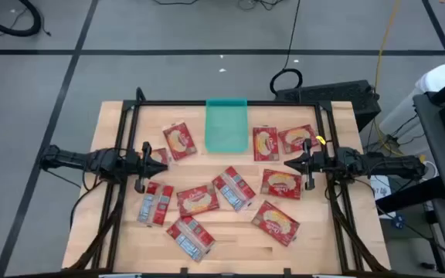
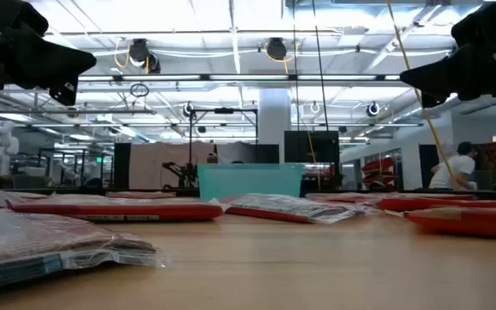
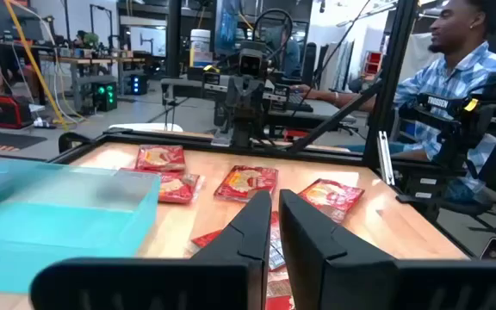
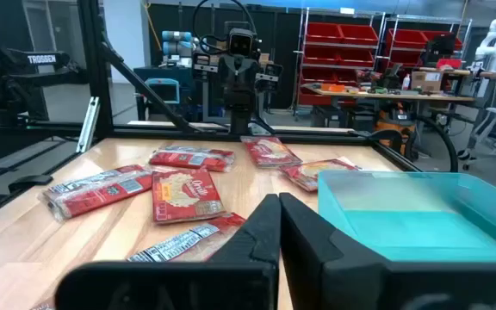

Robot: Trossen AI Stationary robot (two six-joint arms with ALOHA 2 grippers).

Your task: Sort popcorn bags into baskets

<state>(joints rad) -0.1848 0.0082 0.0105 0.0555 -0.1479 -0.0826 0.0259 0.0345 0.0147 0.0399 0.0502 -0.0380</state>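
Nothing is sorted yet: the teal basket sits empty, popcorn bags litter the tabletop, and left claw and right claw hover pinched together, holding nothing.

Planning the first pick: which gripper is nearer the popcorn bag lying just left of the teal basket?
Left. The left gripper sits right beside that popcorn bag, on its outer side. The right gripper is across the table, beyond the teal basket.
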